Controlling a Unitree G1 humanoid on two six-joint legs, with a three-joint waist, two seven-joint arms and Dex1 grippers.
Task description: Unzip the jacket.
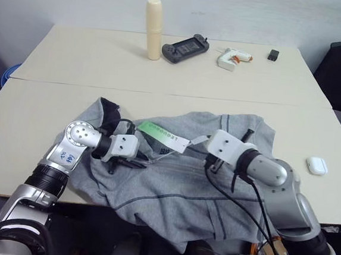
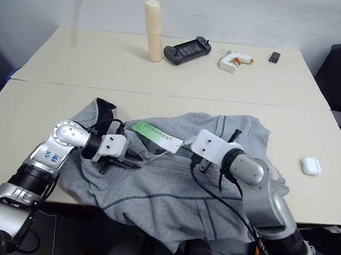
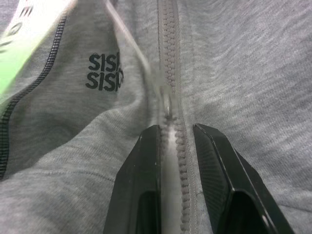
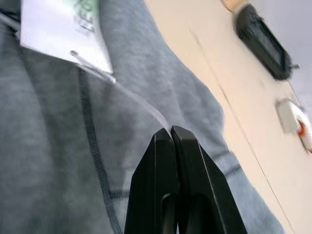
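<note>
I see the surface (image 1: 53, 99) carrying the jacket (image 1: 177, 188), crumpled at the near edge, its hem hanging over that edge. The zip (image 3: 170, 63) is closed beyond the slider but parted just below it.

Left pincer (image 3: 176, 130): fingers slightly apart, straddling the zip teeth just below the slider (image 3: 168, 105), clamped on nothing I can confirm. It sits near the collar end, beside the chest logo (image 3: 105, 72).

Right pincer (image 4: 170, 130): fingers together, pinching a thin clear strand (image 4: 139, 100) that runs to the hang tag (image 1: 164, 136); whether that strand ends at the slider I cannot tell.

Key relation: the zip's long axis runs straight ahead of the left pincer's fingers, slider just beyond the tips. The left arm is the nearer one. My judgement: fabric anchored left, pull taken right.

Far side: cream bottle (image 1: 153, 29), handheld game console (image 1: 185, 47), glue gun (image 1: 233, 58); right of the jacket, white earbud case (image 1: 316, 165).
</note>
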